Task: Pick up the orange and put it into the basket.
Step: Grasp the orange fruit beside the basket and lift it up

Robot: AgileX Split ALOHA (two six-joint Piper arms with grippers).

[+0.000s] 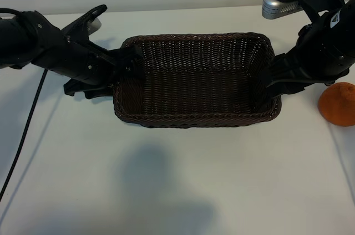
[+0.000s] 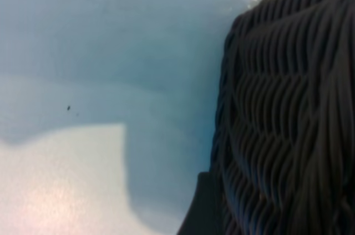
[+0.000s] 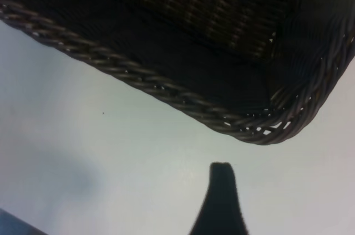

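From outside, the empty basket (image 1: 197, 80) is sitting mid-surface (image 1: 166, 190) with the left gripper (image 1: 123, 64) and right gripper (image 1: 275, 82) flanking its ends, while the orange (image 1: 338, 103) is lying untouched beyond the right arm, so the pick seems not yet begun. Through the left wrist, wicker wall, bare table and a dark fingertip are showing, and I cannot tell how its fingers are set. Through the right wrist, one finger (image 3: 221, 202) is hanging just off the rim, seemingly spread and pinching nothing; next, that arm likely needs to swing out to the orange.

A rounded corner of the dark woven basket (image 3: 244, 57) with its braided rim stands on the pale table (image 3: 111, 157); one dark fingertip (image 3: 221, 190) hangs over bare tabletop, just clear of that rim
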